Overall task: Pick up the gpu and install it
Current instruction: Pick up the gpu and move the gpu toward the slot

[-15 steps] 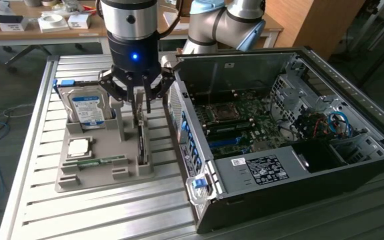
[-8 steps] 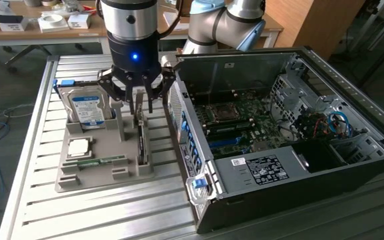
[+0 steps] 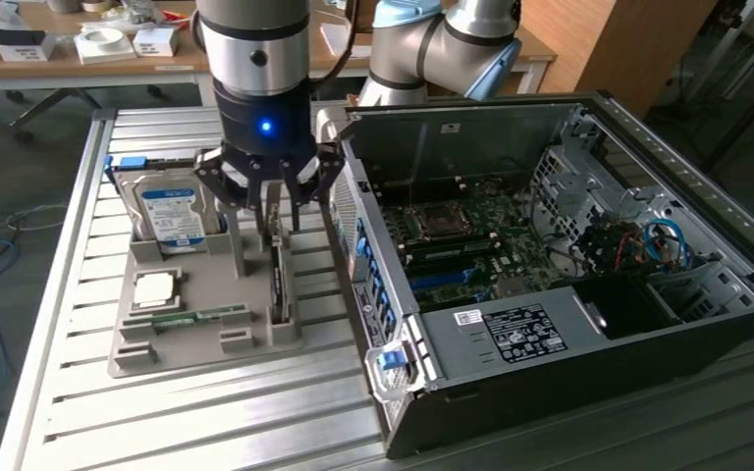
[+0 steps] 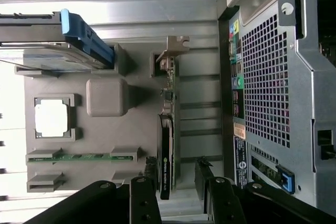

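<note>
Part-open end effector (image 4: 177,182) astride upright gpu (image 4: 165,150), between hard drive (image 3: 168,211) and computer case (image 4: 268,77).

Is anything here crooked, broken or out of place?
Nothing stands out. The gpu stands on edge in the grey tray; the hard drive and memory stick sit squarely in their slots.

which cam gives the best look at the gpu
The wrist view: the gpu shows along its length, standing on edge in the tray, bracket included. In the exterior view it is a thin dark edge below the gripper.
</note>
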